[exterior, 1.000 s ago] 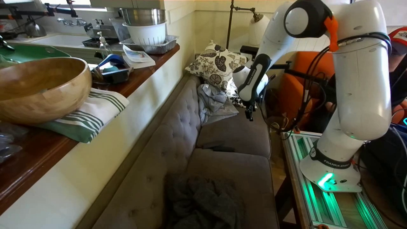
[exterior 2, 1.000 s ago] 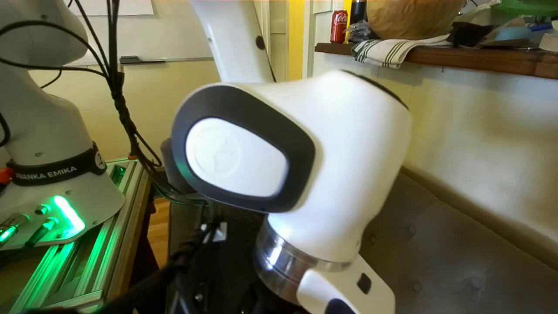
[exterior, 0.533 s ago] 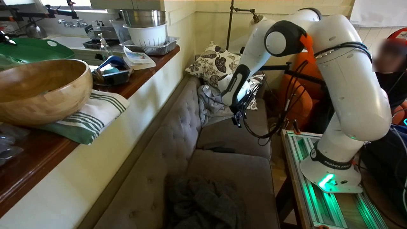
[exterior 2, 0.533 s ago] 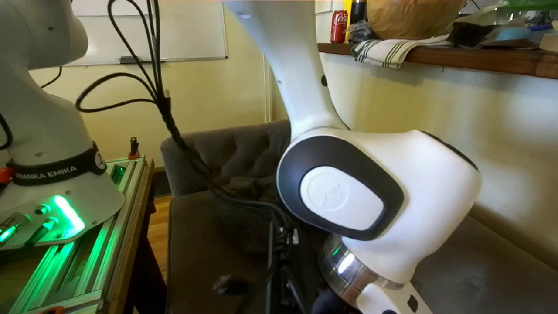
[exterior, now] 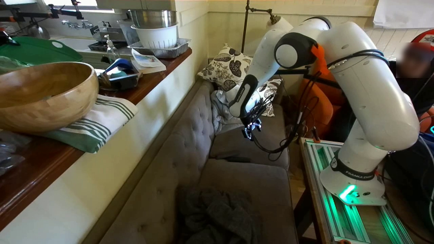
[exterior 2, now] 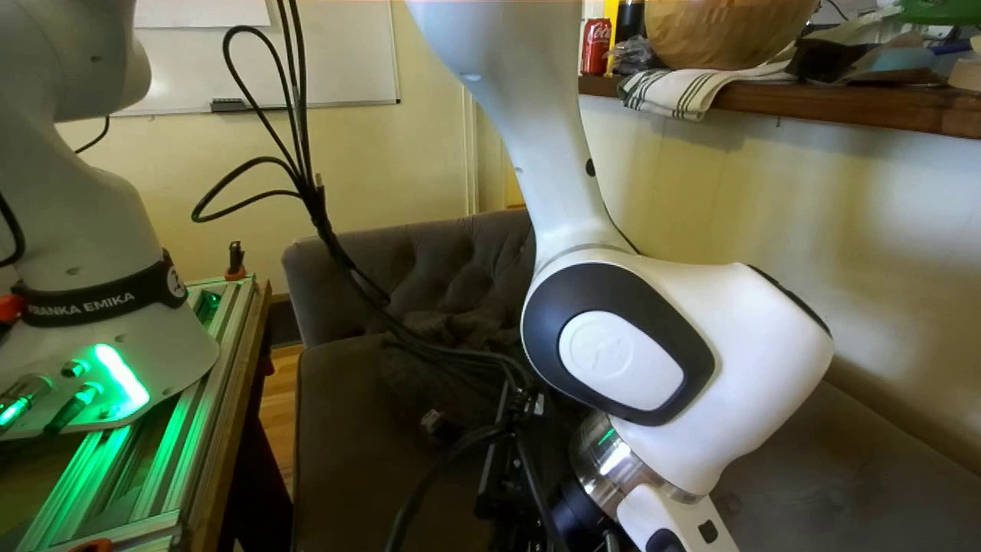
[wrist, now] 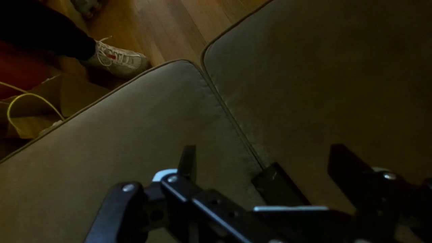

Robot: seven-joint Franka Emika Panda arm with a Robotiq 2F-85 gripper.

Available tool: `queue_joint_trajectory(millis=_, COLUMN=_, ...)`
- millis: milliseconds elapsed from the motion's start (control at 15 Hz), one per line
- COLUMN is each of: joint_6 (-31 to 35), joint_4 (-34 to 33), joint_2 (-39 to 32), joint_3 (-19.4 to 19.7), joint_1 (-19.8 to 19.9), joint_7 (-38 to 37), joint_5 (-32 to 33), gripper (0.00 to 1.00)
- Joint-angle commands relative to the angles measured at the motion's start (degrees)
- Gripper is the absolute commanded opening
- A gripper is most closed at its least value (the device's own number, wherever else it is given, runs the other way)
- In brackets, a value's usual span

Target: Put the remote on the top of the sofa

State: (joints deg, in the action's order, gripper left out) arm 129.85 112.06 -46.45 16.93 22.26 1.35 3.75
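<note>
Wrist view: gripper [wrist: 263, 158] hangs in air, jaws spread wide. Beyond, partly hidden behind it, black remote [wrist: 278, 186] lies on sofa [wrist: 135, 135], between four and five o'clock; cushion seam [wrist: 232, 116] runs from its end toward eleven. Farther off, at ten o'clock, pale sneaker [wrist: 123, 61] shows against wood floor [wrist: 168, 30].

Wrist cam v. dim, both ext. views brighter w/ green light [exterior: 348, 191] on robot base [exterior: 363, 185].

In an exterior view, see the remote [exterior: 239, 159] on the sofa [exterior: 162, 173], at the seam [wrist: 233, 117] between seat cushions [exterior: 264, 183]. See a blanket [exterior: 220, 217] before it, a pillow [exterior: 230, 66] behind, the ledge [exterior: 44, 166] left.
</note>
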Motion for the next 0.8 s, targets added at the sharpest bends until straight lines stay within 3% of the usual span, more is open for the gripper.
queue_joint_trajectory(millis=0, joint_6=-0.3, joint_4=-0.3, joint_2=-0.1, joint_3=0.2, joint_1=0.0, joint_7=0.0, joint_5=-0.1, gripper=1.0)
queue_joint_trajectory(millis=133, joint_6=7.3, joint_4=0.3, joint_2=-3.5, joint_3=1.7, joint_1=-2.0, joint_7=1.4, joint_5=5.6, gripper=1.0)
queue_joint_trajectory(millis=333, joint_6=14.4, joint_4=-0.5, joint_2=-8.7, joint_3=0.8, joint_1=-0.7, joint_7=6.2, joint_5=9.3, gripper=1.0)
queue_joint_trajectory(millis=533, joint_6=22.7, joint_4=-1.1, joint_2=-14.1, joint_3=2.7, joint_1=-2.5, joint_7=7.6, joint_5=13.6, gripper=1.0)
queue_joint_trajectory(millis=667, joint_6=23.3, joint_4=-2.4, joint_2=-16.6, joint_3=4.1, joint_1=-4.3, joint_7=6.4, joint_5=14.2, gripper=1.0)
queue_joint_trajectory(millis=733, joint_6=22.9, joint_4=-0.5, joint_2=-14.3, joint_3=2.5, joint_1=-2.4, joint_7=7.2, joint_5=12.1, gripper=1.0)
